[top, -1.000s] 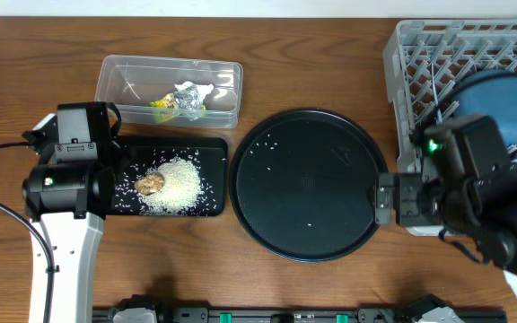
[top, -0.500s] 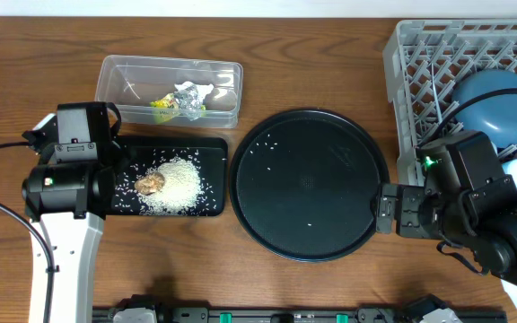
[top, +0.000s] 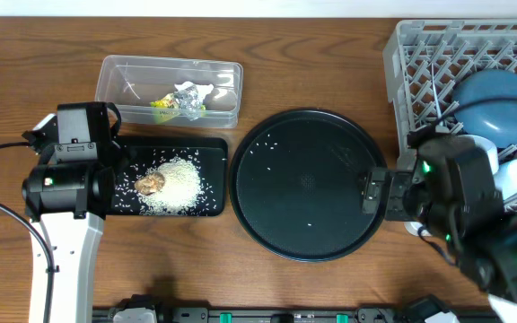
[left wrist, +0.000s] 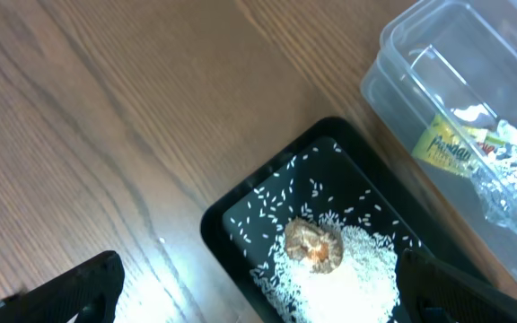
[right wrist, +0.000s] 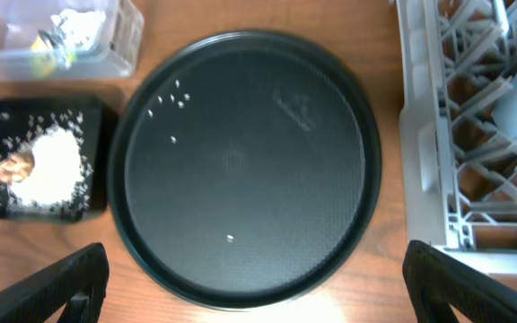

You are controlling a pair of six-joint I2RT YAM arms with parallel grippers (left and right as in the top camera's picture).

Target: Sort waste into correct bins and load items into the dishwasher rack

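Rice [top: 179,184] and brown lump [top: 151,184] lie in the black tray [top: 212,151], left of bench centre. Wrapper [top: 162,105] and foil [top: 185,97] sit in the clear tub [top: 119,76] just behind it. Rack [top: 411,54] occupies the back-right corner, with the plate [top: 501,99] inside. Left gripper [left wrist: 258,303] hangs over the black tray, jaws apart, empty. Right gripper [right wrist: 260,289] hangs over the round tray's [top: 308,152] right edge, jaws apart, empty.

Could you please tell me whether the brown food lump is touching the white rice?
Touching. The left wrist view shows the brown lump bedded in the rice heap, grains pressed against its edge.
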